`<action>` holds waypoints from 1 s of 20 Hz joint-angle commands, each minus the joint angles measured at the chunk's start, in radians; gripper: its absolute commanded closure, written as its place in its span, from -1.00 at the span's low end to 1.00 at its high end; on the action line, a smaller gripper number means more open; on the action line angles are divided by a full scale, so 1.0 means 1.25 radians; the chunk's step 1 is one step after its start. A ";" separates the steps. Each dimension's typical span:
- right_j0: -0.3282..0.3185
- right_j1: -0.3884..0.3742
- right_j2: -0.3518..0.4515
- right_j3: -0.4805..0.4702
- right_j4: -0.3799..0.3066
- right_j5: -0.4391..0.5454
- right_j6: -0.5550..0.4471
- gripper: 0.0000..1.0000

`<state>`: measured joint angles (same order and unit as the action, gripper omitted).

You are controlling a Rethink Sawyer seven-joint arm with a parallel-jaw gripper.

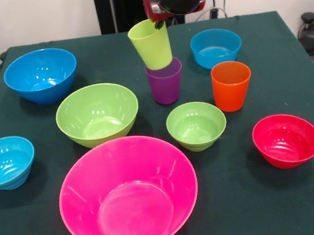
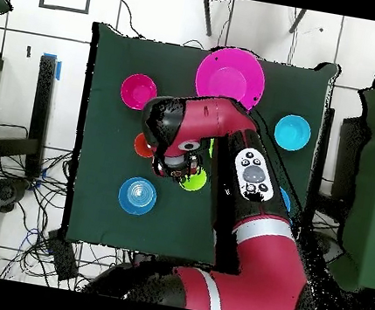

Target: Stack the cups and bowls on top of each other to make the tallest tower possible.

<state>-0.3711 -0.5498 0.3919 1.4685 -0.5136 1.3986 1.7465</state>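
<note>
Front view: your gripper (image 1: pixel 158 22) pinches the lime green cup (image 1: pixel 151 43) by its rim, tilted, bottom resting in the purple cup (image 1: pixel 165 81). Level it first, then let go.

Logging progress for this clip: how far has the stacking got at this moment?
Barely started. No tower stands yet: the pink bowl, both green bowls, three blue bowls and the red bowl all sit apart and empty. In hand: the gripper holds the lime cup, tilted, its base at the mouth of the purple cup. The orange cup stands alone. Nearly everything remains.
</note>
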 commanded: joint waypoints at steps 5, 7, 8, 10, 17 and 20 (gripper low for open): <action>0.005 0.024 0.020 0.019 -0.043 -0.061 -0.081 1.00; 0.007 0.024 0.020 0.014 -0.044 -0.055 -0.082 1.00; 0.008 0.024 0.020 0.013 -0.044 -0.052 -0.081 1.00; 0.009 0.021 0.019 0.017 -0.042 -0.053 -0.077 1.00; 0.010 0.023 0.019 0.023 -0.042 -0.061 -0.072 1.00; 0.010 0.025 0.019 0.022 -0.042 -0.064 -0.070 1.00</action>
<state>-0.3702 -0.5485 0.3919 1.4749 -0.5159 1.3986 1.7465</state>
